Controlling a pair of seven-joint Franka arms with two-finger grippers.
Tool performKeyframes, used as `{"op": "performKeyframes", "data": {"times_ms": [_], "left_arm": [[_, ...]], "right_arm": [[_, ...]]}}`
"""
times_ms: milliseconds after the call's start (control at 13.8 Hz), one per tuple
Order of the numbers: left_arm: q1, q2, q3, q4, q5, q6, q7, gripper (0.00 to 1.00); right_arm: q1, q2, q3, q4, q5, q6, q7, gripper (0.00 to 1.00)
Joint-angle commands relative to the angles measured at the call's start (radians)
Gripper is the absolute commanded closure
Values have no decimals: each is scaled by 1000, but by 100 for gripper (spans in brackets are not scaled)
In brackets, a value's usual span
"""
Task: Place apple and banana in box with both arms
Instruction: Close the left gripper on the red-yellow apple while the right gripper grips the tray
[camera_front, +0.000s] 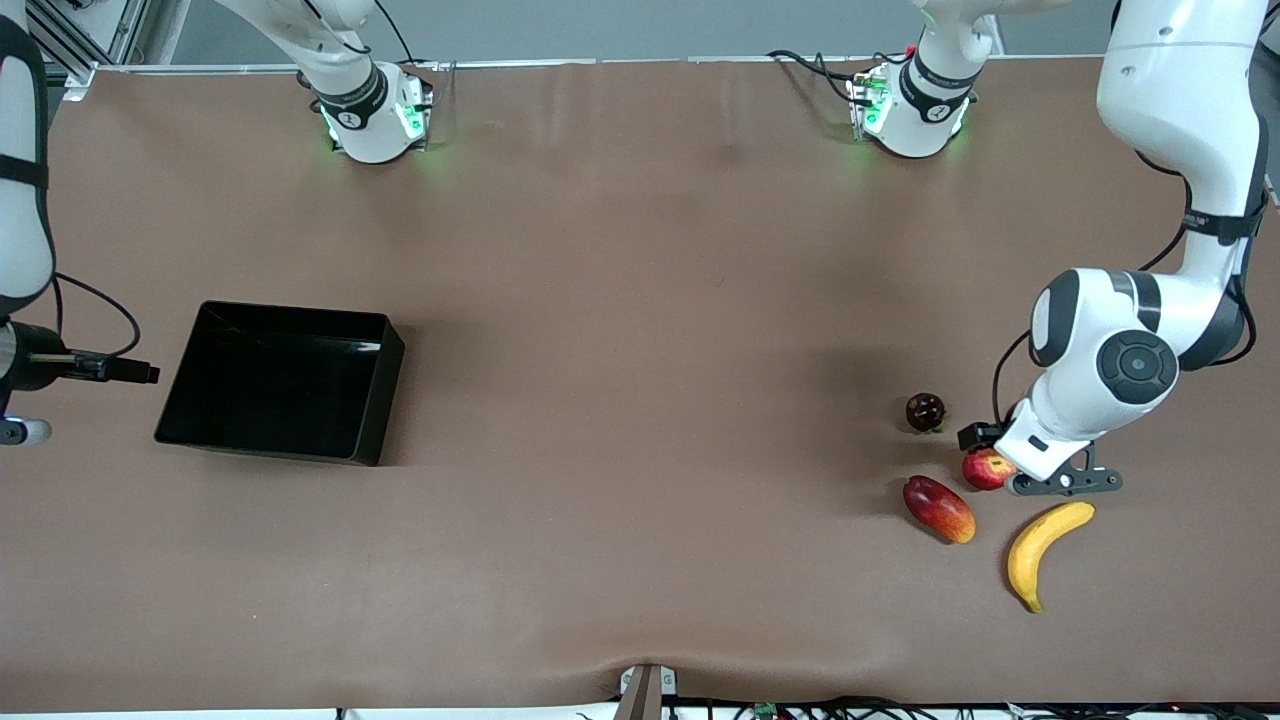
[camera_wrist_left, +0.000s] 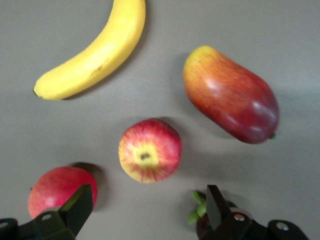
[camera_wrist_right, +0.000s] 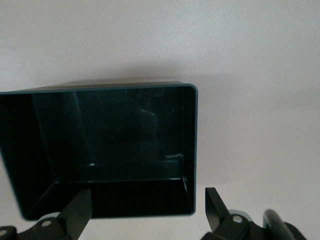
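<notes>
The apple (camera_front: 986, 468), red with yellow streaks, lies on the table at the left arm's end, also in the left wrist view (camera_wrist_left: 149, 150). The banana (camera_front: 1040, 550) (camera_wrist_left: 95, 52) lies nearer the front camera. My left gripper (camera_front: 1000, 452) (camera_wrist_left: 147, 207) is open and empty, hovering over the fruits just beside the apple. The black box (camera_front: 280, 395) (camera_wrist_right: 100, 150) stands empty at the right arm's end. My right gripper (camera_wrist_right: 145, 207) is open and empty, above the table beside the box, where that arm waits; the front view shows its hand (camera_front: 40, 370) and part of the arm at the edge.
A red-orange mango-like fruit (camera_front: 938, 508) (camera_wrist_left: 230, 95) lies beside the banana. A dark fruit with green leaves (camera_front: 925, 412) (camera_wrist_left: 199, 216) lies farther from the front camera. A smooth pinkish-red fruit (camera_wrist_left: 55, 192) lies by the left gripper's finger, hidden under the arm in the front view.
</notes>
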Motion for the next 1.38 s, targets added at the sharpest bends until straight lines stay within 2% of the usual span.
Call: {"op": "performKeyframes", "data": {"times_ms": [0,362,579,797,941,1231,1303], "left_arm": [[20,49,-2,54,34,22,7,0],[23,95,-4,75,20,57,6,0],[20,110,-7,75,14,65,4,0],[23,123,-10,74,14,81,3,0],[23,130,-11,75,-7,86,4,0],[20,150,-10,75,-19,120,6,0],[21,153,-10,74,-19,126,6,0]], "right_arm": [[-52,5,17,-87,-14,89,-76,0],[-109,20,17,-238,-7,260,-84,0],[-139,63,20,-266,5,323,-131,0],[-141,74,20,-277,6,328,-133,44],[-143,79,20,-291,7,342,-133,58],[-139,80,20,-298,15,345,-133,100],[-138,80,20,-298,15,344,-133,100]]}}
